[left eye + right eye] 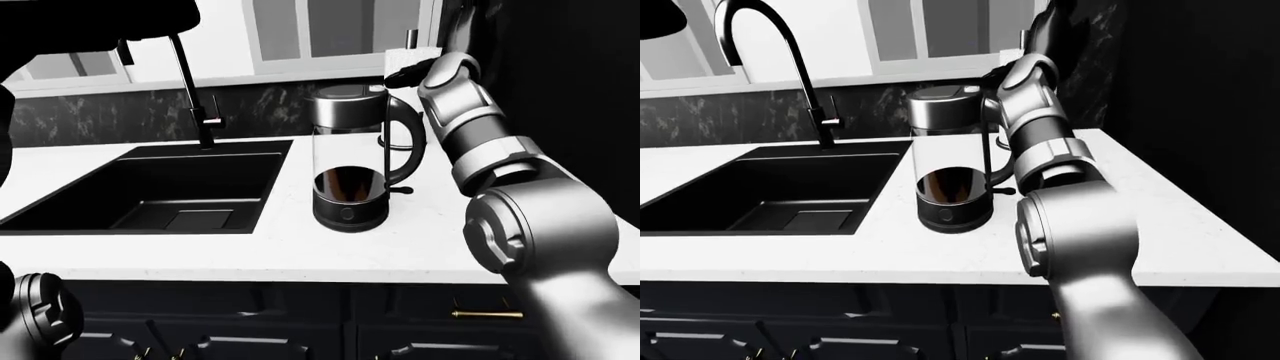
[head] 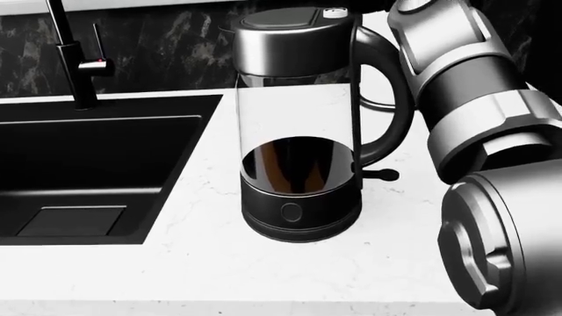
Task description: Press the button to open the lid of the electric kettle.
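Left-eye view: right hand [image 1: 405, 75] w/ dark fingers hangs just right of & above kettle [image 1: 350, 161] lid button [image 2: 335, 12], holding nothing, finger spread can't tell; button lies down-left

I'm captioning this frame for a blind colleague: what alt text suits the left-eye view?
A glass electric kettle with its lid shut stands on a white counter, right of a black sink and tall faucet. The robot's right arm reaches up beside the kettle handle, its dark right hand just above the lid's right edge.
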`<state>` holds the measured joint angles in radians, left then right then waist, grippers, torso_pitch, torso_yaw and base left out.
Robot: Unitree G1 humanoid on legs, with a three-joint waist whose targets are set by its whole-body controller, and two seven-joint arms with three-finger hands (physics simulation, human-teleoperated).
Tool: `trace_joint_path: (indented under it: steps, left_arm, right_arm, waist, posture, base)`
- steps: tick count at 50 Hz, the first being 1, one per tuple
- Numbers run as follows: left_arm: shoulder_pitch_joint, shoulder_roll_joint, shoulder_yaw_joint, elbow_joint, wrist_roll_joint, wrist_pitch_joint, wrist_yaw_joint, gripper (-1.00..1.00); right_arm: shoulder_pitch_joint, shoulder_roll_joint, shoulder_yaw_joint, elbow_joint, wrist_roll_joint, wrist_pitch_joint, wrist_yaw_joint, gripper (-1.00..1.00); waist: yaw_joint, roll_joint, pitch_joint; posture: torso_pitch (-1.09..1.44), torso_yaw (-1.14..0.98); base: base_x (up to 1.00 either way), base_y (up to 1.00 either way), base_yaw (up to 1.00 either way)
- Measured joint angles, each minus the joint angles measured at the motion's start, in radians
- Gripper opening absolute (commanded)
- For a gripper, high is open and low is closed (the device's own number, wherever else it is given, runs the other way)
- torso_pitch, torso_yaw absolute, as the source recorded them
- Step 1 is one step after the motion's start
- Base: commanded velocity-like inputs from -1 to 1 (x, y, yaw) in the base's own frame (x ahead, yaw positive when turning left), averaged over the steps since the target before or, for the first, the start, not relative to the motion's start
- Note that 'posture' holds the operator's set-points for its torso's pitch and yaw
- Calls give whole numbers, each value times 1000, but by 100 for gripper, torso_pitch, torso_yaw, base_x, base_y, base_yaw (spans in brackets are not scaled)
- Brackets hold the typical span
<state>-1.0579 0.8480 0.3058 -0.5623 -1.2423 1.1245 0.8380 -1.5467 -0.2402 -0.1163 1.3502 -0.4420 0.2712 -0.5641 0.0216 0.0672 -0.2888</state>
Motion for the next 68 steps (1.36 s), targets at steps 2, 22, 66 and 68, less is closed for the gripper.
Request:
trace_joint_path:
  steps: [2, 22, 66, 68]
  left_arm:
    - [0, 0, 1, -1, 0, 2, 1, 100]
    - [-7, 2, 2, 0, -5, 5, 2, 100]
    - [-5, -14, 0, -6, 18, 16, -9, 100]
    - [-6, -12, 4, -4, 18, 16, -9, 100]
  right_arm:
    - [0, 1, 0, -1, 0, -1, 0, 100]
    - [-15, 7, 5, -2, -13, -10, -38, 100]
    - [4, 26, 4, -3, -19, 31, -89, 100]
    - [-4, 17, 3, -1, -18, 37, -84, 100]
  waist:
    - [0, 0, 0]
    - [0, 0, -1]
    - [9, -7, -5]
    - [11, -7, -3]
  posture:
    - [-50, 0]
    - [-50, 0]
    - [-50, 0]
    - [-50, 0]
  base:
    - [0, 0, 0]
    - [0, 0, 0]
    - [0, 0, 0]
    - [0, 0, 0]
